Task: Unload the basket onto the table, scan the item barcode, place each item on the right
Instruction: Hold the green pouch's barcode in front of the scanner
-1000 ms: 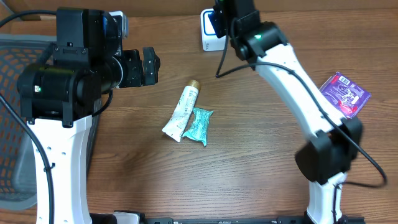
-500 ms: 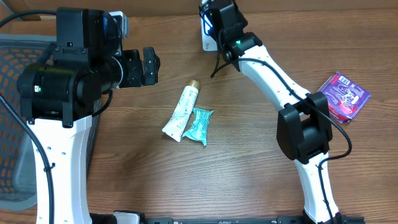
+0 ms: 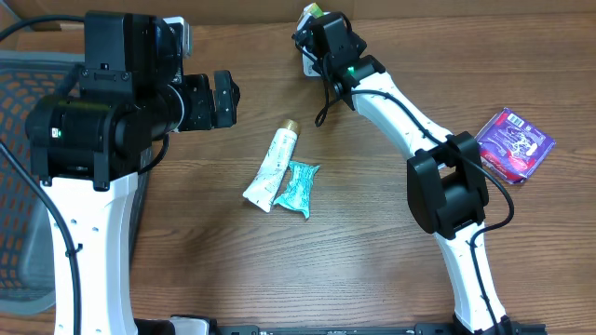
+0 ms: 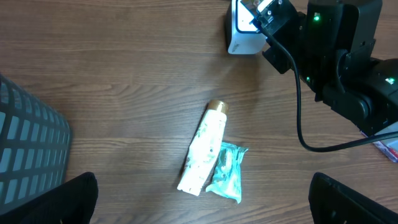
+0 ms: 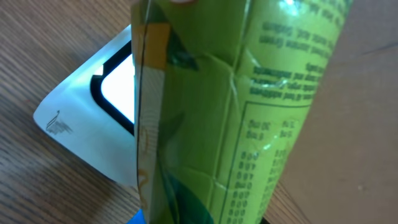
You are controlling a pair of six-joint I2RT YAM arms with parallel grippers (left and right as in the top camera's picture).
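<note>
Setup's pretty plain: a brown wood-grain worktop [image 3: 372, 270] fills nearly the whole overhead shot, with the grain running 9 to 3 o'clock. Over at 9 o'clock there's a grey plastic basket [image 3: 19, 102] just beside the edge. A lighter tan strip [image 3: 242, 9] runs along 12 o'clock. Lighting's soft and even, with only faint shadows.
</note>
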